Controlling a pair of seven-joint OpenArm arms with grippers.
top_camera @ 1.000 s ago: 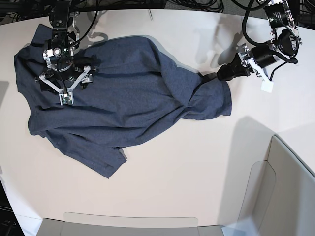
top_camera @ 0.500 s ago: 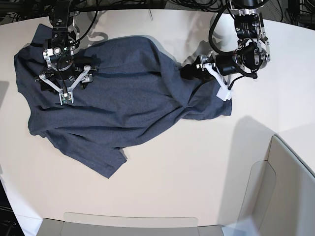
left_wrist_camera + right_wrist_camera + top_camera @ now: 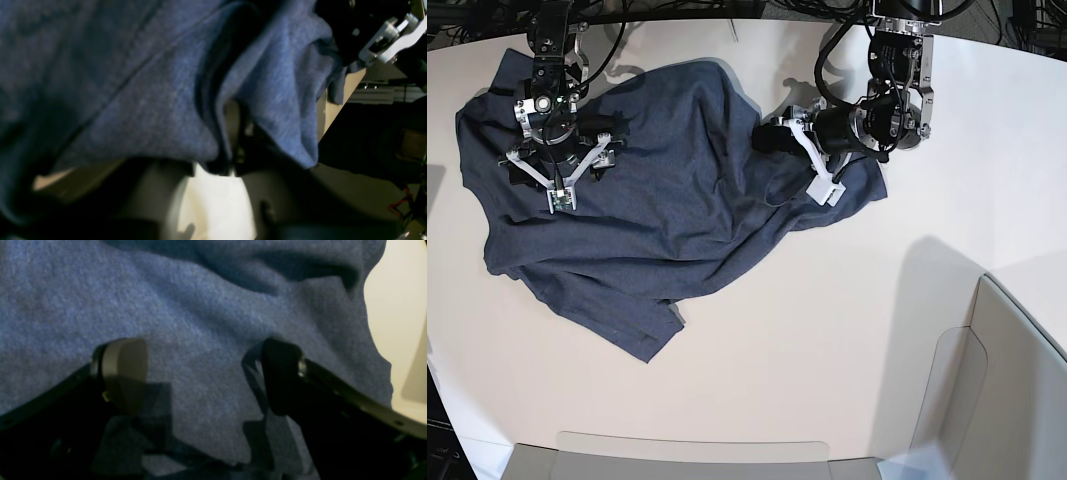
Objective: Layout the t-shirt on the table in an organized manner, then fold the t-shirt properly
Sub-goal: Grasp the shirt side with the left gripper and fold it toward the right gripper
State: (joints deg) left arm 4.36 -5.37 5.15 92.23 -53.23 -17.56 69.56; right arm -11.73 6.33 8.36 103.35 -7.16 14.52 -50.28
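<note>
The dark blue-grey t-shirt lies crumpled on the left half of the off-white table. My left gripper is at the shirt's right side, shut on a bunch of the cloth, which is drawn leftward into folds. In the left wrist view the t-shirt hangs bunched over the jaws and hides most of them. My right gripper hovers above the shirt's upper left part. It stands open, its fingers spread apart above flat t-shirt fabric, gripping nothing.
Pale grey bin-like panels stand at the lower right and along the bottom edge. Black cables run along the table's far edge.
My left arm swung left from the table's right side over the shirt, its jaws closed on the cloth, and the shirt's right part was dragged leftward. The right arm stayed put.
</note>
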